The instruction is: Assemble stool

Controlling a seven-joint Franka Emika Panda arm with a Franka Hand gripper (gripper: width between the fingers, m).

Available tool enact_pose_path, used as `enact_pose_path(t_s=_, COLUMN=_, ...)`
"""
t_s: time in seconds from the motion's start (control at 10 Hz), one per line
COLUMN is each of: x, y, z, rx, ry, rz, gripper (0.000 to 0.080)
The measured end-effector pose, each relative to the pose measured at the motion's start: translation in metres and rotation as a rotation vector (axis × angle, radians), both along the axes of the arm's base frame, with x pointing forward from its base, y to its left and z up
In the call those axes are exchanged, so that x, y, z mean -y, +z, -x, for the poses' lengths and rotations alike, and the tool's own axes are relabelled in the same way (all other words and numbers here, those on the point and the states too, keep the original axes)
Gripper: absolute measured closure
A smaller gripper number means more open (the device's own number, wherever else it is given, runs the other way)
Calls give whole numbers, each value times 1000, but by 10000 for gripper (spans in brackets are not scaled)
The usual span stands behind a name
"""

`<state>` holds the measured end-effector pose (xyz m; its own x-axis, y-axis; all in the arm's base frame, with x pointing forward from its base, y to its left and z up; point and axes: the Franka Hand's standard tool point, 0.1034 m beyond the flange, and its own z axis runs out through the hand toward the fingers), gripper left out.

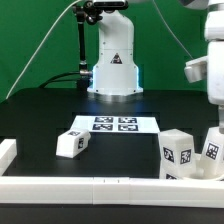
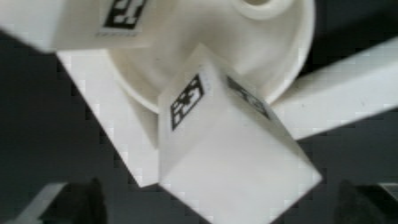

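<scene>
1. The round white plastic seat disc (image 2: 187, 60) of the stool shows in the upper middle of the wrist view. We place it directly under the gripper (image 2: 222, 205), at the exterior view's right, just behind the long white border rail (image 1: 100, 185).
2. A stubby white plastic block leg (image 2: 231, 150) rises from the seat disc toward the camera. Its long axis points into the gap between the jaws. We judge that the coming move is a straight descent along that axis, with little sideways correction.
3. Jaws: the two dark fingertips (image 2: 71, 203) sit at opposite edges of the wrist view, well apart, and neither touches the block leg. We read them as spread wide and holding nothing.
4. Two tagged white blocks (image 1: 178, 152) stand upright side by side in the exterior view. We cannot tell which of them is the block leg under the jaws.
5. A loose white block leg (image 1: 72, 142) lies on the black table (image 1: 40, 110), near the thin flat white marker board (image 1: 113, 124) and well apart from the arm.
6. Appearance: matt white with crisp edges. Black-and-white square tags are on the side faces, and the end face toward us is blank.
</scene>
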<state>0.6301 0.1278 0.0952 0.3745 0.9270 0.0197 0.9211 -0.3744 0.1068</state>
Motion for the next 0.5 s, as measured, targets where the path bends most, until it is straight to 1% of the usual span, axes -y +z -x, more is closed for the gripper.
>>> enact_pose_path(t_s=0.2, x=4, y=-1, z=-1, rx=-3, ry=131, rz=22, gripper=150)
enact_pose_path(t_s=0.5, x=9, y=-3, z=-1, rx=-4, ry=372, rz=79, gripper=150)
